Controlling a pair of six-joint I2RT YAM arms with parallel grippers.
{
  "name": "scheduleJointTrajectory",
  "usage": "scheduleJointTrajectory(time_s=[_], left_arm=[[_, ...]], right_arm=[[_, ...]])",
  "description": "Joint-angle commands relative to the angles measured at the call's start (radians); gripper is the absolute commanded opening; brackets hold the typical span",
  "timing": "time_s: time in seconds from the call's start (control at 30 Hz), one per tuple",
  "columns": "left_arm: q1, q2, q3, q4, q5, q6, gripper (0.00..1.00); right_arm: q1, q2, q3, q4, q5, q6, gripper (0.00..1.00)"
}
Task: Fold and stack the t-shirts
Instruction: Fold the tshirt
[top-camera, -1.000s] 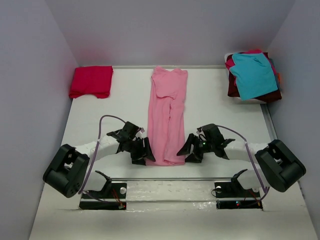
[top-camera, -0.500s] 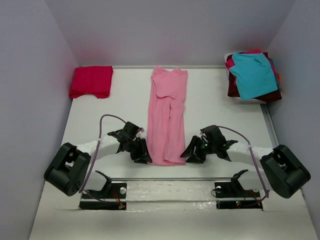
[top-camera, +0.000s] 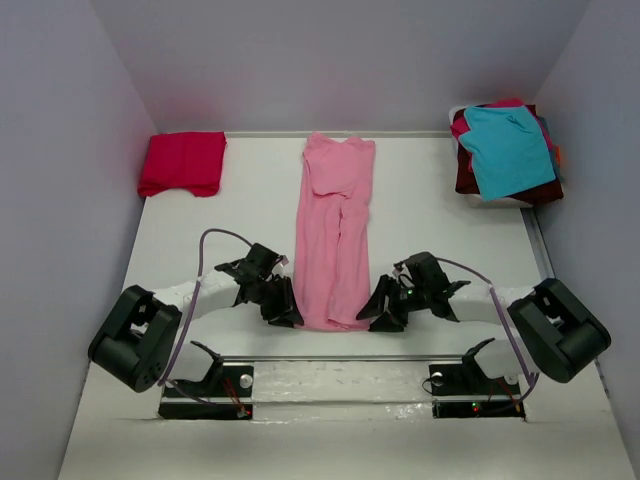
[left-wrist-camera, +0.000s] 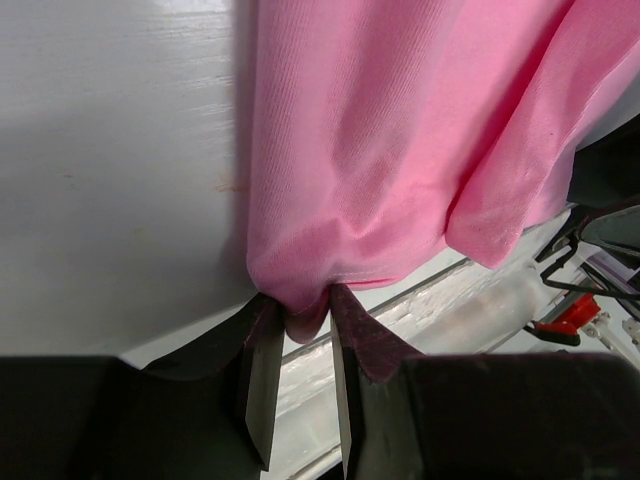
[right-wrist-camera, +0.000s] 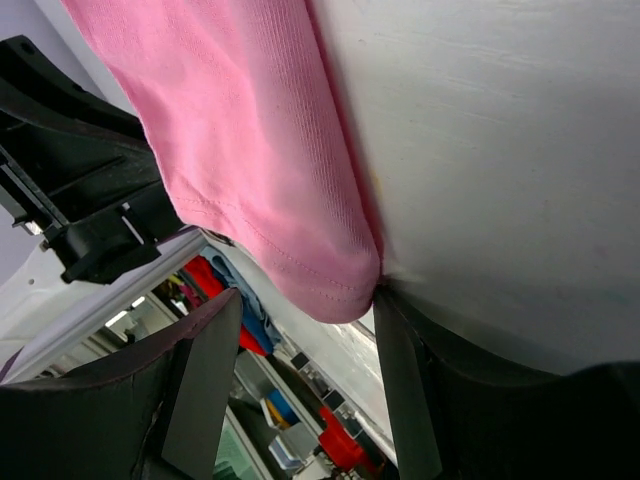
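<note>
White table (top-camera: 440, 210), pale lavender walls (top-camera: 340, 60) on three sides, soft light.

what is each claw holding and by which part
The left claw is closing on the pink t-shirt at its near left hem corner. The right claw is open around the near right corner, gripping nothing.

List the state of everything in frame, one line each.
pink t-shirt, folded into a long strip, lying flat
red t-shirt, folded, far left corner
shirt pile, unfolded heap, teal one on top, far right
left end effector, closing on the pink t-shirt's near left corner
right end effector, open around the near right corner, not pinched
</note>
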Motion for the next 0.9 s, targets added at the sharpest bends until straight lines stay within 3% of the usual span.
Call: scheduleJointTrajectory(time_s=[0.0,0.43,0.87], left_arm=[[0.001,-0.013,-0.014,-0.012,-0.008,0.020,0.35],[0.001,-0.007,-0.007,-0.013,-0.006,0.024,0.35],[0.001,-0.002,-0.007,-0.012,-0.002,0.037,0.35]], right_arm=[[0.000,0.038,-0.046,0.032,0.071,-0.016,0.62],[0.000,-0.074,-0.003,-0.104,0.166,-0.026,0.54],[0.000,0.071,-0.008,0.015,0.145,-0.019,0.53]])
